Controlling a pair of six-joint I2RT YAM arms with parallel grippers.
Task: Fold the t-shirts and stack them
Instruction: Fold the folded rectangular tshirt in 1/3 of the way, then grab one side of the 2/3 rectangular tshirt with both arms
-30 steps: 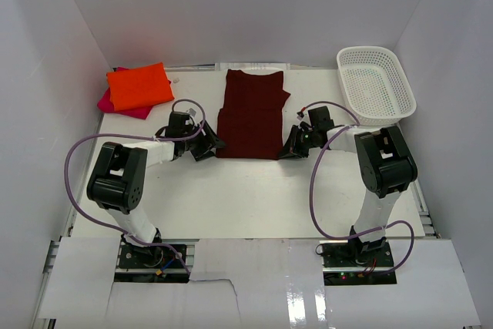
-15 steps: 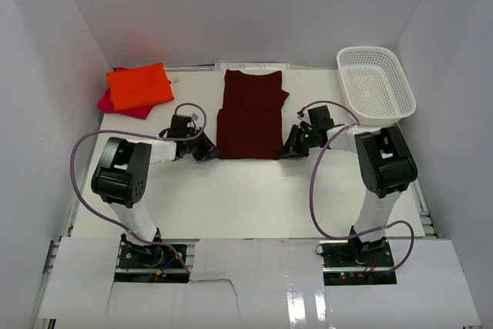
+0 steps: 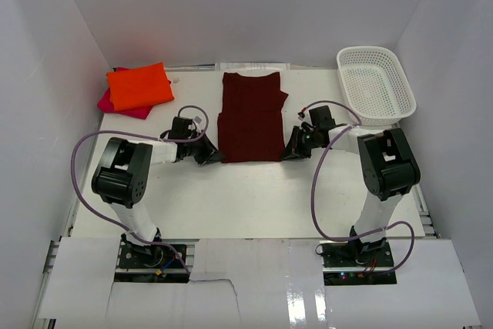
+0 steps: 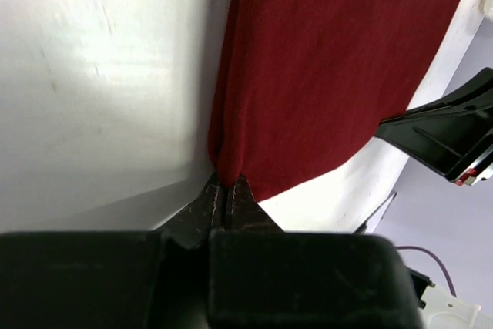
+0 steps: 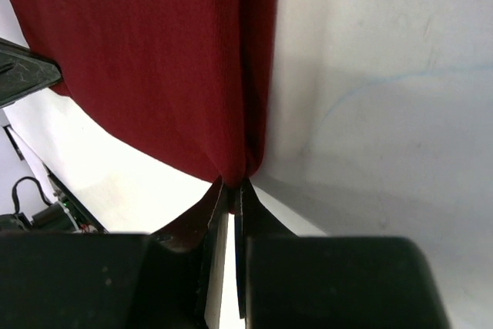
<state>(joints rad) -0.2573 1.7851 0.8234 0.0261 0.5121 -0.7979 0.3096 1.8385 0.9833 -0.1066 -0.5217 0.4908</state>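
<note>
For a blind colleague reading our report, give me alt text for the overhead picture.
The left gripper and right gripper each pinch a near corner of a maroon shirt lying flat in the centre. An orange shirt sits on a pink shirt at the far left; a white basket stands far right.

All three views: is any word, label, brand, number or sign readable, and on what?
No readable text in any view.
The maroon t-shirt, orange t-shirt and white basket: no print visible.
The red-and-white patch at the left wrist view's right edge: too blurred to read.
The small white scrap beside the orange t-shirt: too small to read.
</note>
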